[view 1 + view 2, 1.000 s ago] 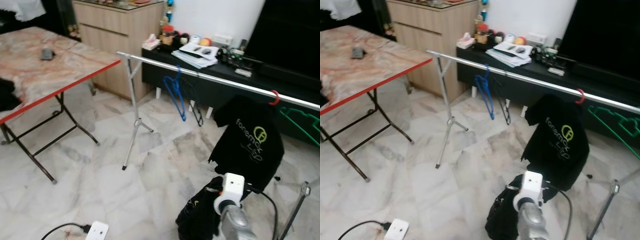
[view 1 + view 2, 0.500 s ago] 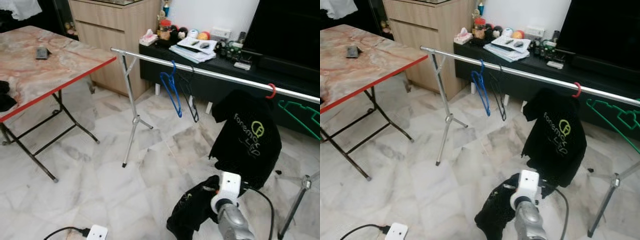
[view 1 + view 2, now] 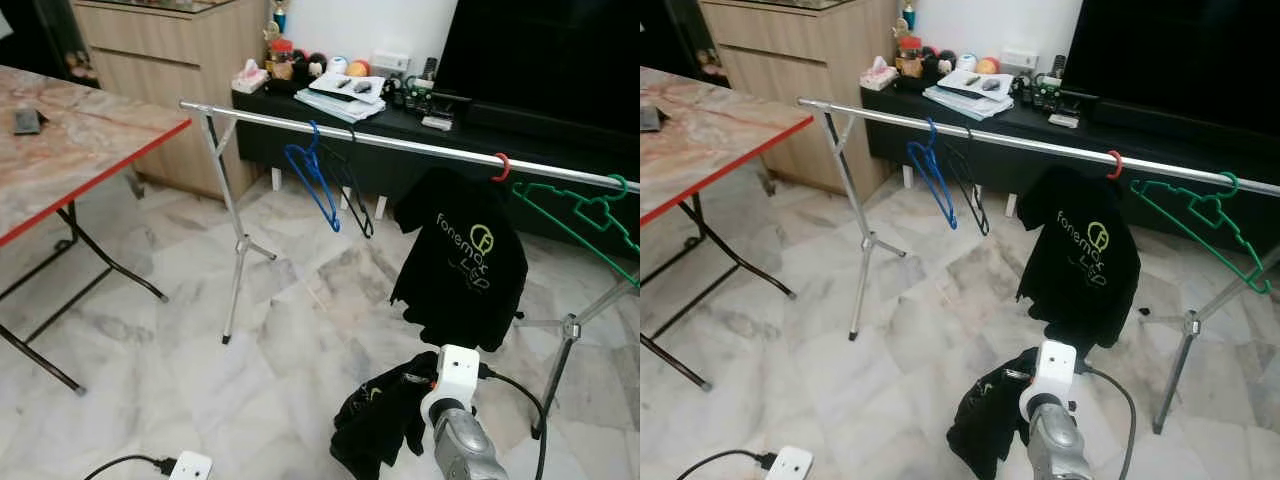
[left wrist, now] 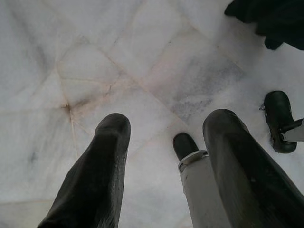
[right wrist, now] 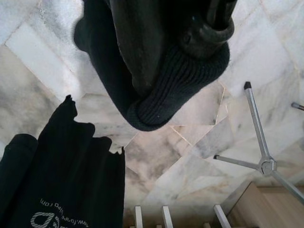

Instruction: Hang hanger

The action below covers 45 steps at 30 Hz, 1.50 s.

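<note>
Right gripper (image 5: 209,28): lower centre of the head views; fingers closed on a dark garment (image 3: 385,415) with a ribbed collar, its body hanging below the wrist. Whether a hanger lies inside it cannot be told.
Left gripper (image 4: 164,166): idle, pointing at the marble floor (image 4: 95,61); fingers spread apart, nothing between them.
Change: the whole scene has slid leftward in the frame compared with a second ago, so the camera has turned. The green hanger (image 3: 570,215), cut off at the right edge before, now shows fully at upper right.
Meaning for the task: the robot appears to be squaring up to the rail (image 3: 400,143); the carried garment is not yet hung.
Free rail: between the black hanger (image 3: 352,185) and the red hook (image 3: 499,166), upper centre.
Count, hangers on rail: four — blue hanger (image 3: 312,180), black, red-hooked one bearing the printed black T-shirt (image 3: 462,262), green.
Count, garments: two — one hung, one held.
Count, rail stands: two legs, left (image 3: 232,250) and right (image 3: 560,350).
</note>
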{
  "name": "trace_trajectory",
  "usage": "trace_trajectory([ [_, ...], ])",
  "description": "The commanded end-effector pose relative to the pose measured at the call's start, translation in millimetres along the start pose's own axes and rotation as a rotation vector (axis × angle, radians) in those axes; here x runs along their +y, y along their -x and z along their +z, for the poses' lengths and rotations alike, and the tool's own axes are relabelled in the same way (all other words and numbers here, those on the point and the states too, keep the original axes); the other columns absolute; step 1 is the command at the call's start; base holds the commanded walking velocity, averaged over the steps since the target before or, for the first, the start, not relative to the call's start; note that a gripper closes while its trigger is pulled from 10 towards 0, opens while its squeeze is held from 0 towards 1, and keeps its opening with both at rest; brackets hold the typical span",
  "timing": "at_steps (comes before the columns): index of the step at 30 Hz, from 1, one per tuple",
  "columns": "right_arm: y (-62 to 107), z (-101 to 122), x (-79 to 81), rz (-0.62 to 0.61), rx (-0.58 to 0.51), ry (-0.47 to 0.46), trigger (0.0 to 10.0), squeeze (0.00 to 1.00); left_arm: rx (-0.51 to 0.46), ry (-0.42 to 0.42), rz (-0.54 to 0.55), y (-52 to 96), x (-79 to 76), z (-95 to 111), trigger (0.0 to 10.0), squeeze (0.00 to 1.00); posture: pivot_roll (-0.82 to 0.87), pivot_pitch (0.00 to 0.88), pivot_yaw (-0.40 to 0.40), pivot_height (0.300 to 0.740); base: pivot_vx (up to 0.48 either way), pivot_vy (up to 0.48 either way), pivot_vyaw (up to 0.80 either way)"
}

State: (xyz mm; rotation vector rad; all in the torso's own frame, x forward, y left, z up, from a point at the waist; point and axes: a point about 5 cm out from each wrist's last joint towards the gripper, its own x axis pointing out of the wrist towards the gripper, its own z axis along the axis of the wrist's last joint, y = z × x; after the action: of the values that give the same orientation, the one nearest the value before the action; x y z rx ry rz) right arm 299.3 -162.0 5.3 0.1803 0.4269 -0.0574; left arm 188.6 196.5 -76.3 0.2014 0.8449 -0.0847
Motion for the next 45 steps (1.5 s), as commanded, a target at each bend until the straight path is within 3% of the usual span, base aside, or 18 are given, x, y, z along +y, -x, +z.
trace_trajectory([
  [1,-1.6,6.3,-0.6,-0.001,-0.025,0.009,10.0,0.0,0.036,0.031,0.002,2.5,-1.1,-10.2,10.0,0.0,-0.04,0.052,-0.017,0.74,0.0,0.48,0.0],
  [6,-1.7,6.5,-1.3,-0.002,-0.024,0.01,10.0,0.0,0.035,0.021,0.002,2.2,-1.1,-9.6,10.0,0.0,-0.04,0.056,-0.018,0.74,0.0,0.403,-0.32],
  [25,-1.2,5.0,-3.9,-0.016,-0.019,0.013,10.0,0.0,0.01,0.01,0.015,2.3,0.4,-7.1,10.0,0.0,-0.04,0.065,-0.016,0.74,0.0,0.0,-0.34],
  [27,0.9,-1.3,-8.9,-0.03,0.002,0.017,10.0,0.0,-0.034,0.12,0.065,3.7,0.6,-7.2,10.0,0.0,-0.04,0.068,-0.016,0.74,0.0,0.0,-0.8],
  [29,1.3,-2.5,-9.5,-0.032,0.006,0.016,10.0,0.0,-0.039,0.137,0.071,4.0,0.7,-7.4,10.0,0.0,-0.04,0.068,-0.016,0.74,0.0,0.0,-0.8],
  [31,3.1,-7.6,-12.7,-0.045,0.026,0.03,10.0,0.0,-0.05,0.057,0.098,4.2,2.7,-5.6,10.0,0.0,-0.03,0.068,-0.012,0.74,0.0,0.0,0.0],
  [33,4.9,-13.1,-15.6,-0.053,0.049,0.036,10.0,0.0,-0.092,0.048,0.113,5.0,3.1,-2.6,10.0,0.0,-0.02,0.07,-0.013,0.74,0.0,0.0,0.0],
  [36,9.2,-26.4,-19.4,-0.059,0.111,0.061,10.0,0.0,-0.178,0.141,0.151,7.8,3.5,1.3,10.0,0.0,-0.03,0.071,-0.014,0.74,0.0,0.0,0.0],
  [39,11.2,-32.0,-20.9,-0.06,0.139,0.078,10.0,0.0,-0.21,0.152,0.161,8.9,3.9,3.3,10.0,0.0,-0.03,0.071,-0.016,0.74,0.0,0.0,0.0],
  [41,15.8,-42.6,-26.0,-0.073,0.192,0.098,10.0,0.0,-0.369,0.149,0.206,7.6,41.5,46.1,10.0,0.0,-0.02,0.069,-0.018,0.74,0.0,0.0,0.0],
  [42,15.8,-42.6,-26.0,-0.073,0.192,0.098,10.0,0.0,-0.369,0.149,0.206,7.6,41.5,46.1,10.0,0.0,-0.02,0.069,-0.018,0.74,0.0,0.0,0.0],
  [43,18.1,-47.2,-28.8,-0.08,0.212,0.098,10.0,0.0,-0.462,0.144,0.223,9.5,54.4,71.3,10.0,0.0,-0.02,0.068,-0.018,0.74,0.0,0.0,0.0],
  [45,23.3,-56.3,-34.1,-0.097,0.246,0.093,10.0,0.0,-0.611,0.13,0.228,16.8,60.3,105.1,10.0,0.0,-0.02,0.065,-0.017,0.74,0.0,0.0,0.0],
])
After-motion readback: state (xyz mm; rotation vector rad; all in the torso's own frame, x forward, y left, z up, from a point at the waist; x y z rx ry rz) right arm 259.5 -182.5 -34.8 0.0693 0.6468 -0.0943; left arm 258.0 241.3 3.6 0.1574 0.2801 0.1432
